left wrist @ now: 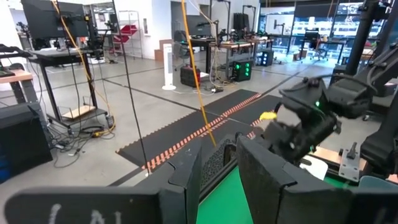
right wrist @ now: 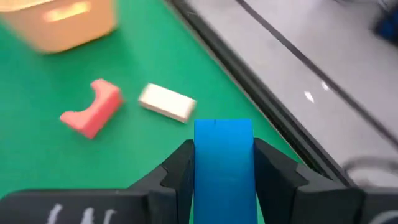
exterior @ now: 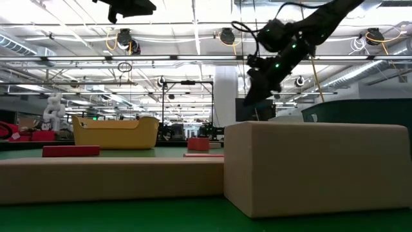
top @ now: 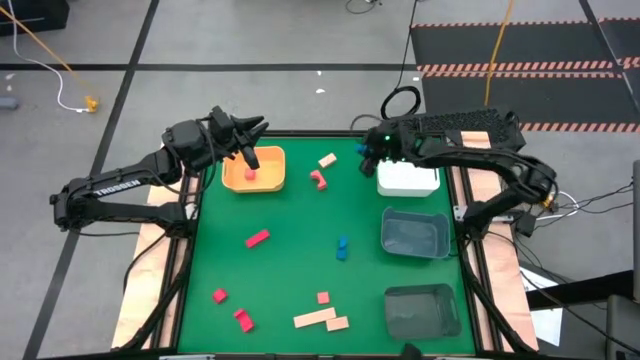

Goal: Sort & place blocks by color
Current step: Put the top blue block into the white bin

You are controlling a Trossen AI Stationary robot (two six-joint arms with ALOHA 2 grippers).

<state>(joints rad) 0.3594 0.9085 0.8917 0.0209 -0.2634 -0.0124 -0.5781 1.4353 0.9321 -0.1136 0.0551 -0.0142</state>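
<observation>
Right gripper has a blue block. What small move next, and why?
Probably ease the right gripper, shut on the blue block, a little farther over the white tray before lowering. In the high view it sits at that tray's edge, and a red block already lies in the orange tray.

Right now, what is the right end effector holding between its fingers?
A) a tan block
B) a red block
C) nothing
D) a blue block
D: the right wrist view shows a blue block clamped between the two dark fingers of the right end effector, above the green table, while a red block and a tan block lie loose there.
</observation>
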